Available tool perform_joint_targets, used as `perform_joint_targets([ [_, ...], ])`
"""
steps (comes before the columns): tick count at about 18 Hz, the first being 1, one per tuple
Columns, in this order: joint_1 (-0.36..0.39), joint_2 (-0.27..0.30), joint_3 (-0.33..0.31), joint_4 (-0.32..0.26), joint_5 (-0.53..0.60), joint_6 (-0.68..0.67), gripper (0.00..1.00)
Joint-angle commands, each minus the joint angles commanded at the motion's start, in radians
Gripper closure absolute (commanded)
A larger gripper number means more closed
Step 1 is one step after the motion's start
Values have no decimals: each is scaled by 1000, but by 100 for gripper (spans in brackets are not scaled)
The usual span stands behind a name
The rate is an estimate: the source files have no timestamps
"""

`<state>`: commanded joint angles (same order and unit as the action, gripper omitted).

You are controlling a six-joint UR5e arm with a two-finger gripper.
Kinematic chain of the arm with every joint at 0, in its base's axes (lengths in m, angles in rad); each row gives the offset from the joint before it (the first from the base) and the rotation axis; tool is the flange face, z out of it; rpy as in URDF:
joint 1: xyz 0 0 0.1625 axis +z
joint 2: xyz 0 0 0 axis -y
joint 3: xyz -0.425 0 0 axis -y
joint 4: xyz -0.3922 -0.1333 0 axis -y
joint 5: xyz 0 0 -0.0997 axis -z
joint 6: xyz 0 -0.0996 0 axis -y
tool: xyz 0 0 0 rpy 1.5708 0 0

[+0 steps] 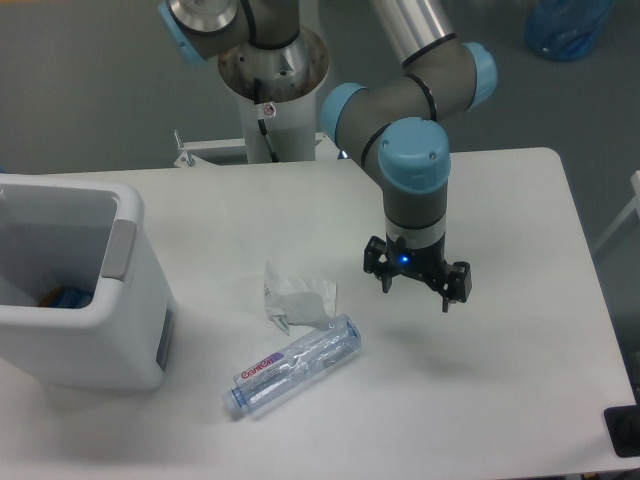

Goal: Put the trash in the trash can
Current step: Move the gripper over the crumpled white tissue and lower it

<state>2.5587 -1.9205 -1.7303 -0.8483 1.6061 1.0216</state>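
Note:
A crumpled white, partly clear wrapper lies on the white table near its middle. Just in front of it lies a crushed clear plastic bottle with a white-and-red label, lying diagonally and touching the wrapper's lower edge. The white trash can stands at the table's left edge, its grey latch panel facing right. My gripper hangs above the table to the right of the wrapper, fingers pointing down and spread open, with nothing between them.
Something blue lies inside the trash can. The arm's base column rises behind the table's far edge. A blue bag sits on the floor at the back right. A dark object pokes in at the table's right edge.

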Motion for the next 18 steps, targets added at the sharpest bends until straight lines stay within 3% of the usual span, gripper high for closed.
perform_joint_targets([
  [10, -78, 26, -83, 5, 38, -21, 0],
  [18, -146, 43, -157, 12, 31, -146, 0],
])
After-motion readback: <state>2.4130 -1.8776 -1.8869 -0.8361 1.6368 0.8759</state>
